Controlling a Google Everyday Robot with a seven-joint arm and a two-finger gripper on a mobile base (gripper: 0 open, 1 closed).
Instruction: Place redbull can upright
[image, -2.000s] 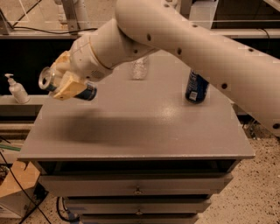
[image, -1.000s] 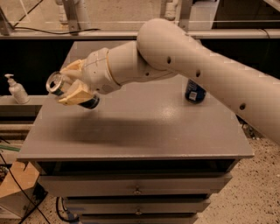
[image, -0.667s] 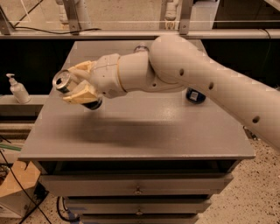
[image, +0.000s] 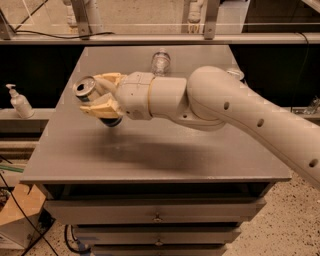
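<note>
claw (image: 98, 96) clamped on redbull can (image: 85, 89) | held above left side of counter (image: 165, 155), not touching | we read its long axis tilted, silver top up-left, base down-right | we judge it needs righting before lowering

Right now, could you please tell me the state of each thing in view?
redbull can: tilted, not upright, held over the table.
gripper: shut on the redbull can, above the table's left part.
clear bottle: upright near the table's far edge.
pump bottle: upright on the left shelf.
top drawer: shut.
</note>
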